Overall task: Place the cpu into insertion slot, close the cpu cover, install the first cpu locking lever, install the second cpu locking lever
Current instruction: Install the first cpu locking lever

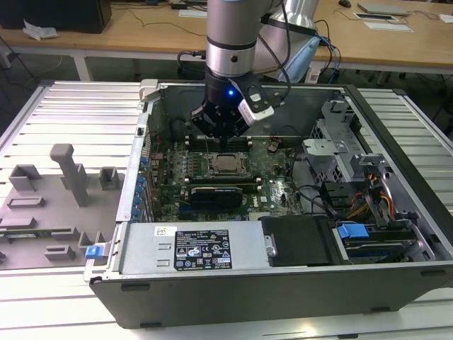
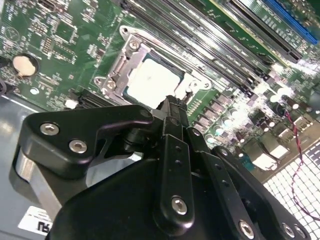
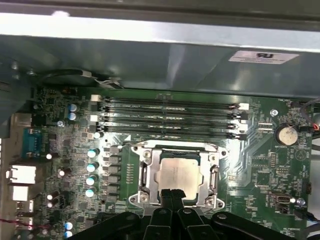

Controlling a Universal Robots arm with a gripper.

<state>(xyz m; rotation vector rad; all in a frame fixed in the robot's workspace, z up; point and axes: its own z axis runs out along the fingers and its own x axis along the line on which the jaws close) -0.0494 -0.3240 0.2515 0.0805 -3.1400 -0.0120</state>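
cpu [image 3: 176, 172]: seated in insertion slot [image 3: 177, 152]
cpu cover [image 3: 145, 172]: laid flat around cpu
gripper [image 3: 172, 194]: positioned just over cover edge
jaws: clenched, nothing seen grasped

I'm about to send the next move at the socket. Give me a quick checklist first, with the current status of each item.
1. The cpu sits flat in the insertion slot: ok.
2. The cpu cover lies down flat around the cpu: ok.
3. Both locking levers hooked under their catches: cannot tell.
4. The gripper has its fingers shut, with the tips over the socket: ok.
5. Fingertips actually touching the cover or a lever: cannot tell.
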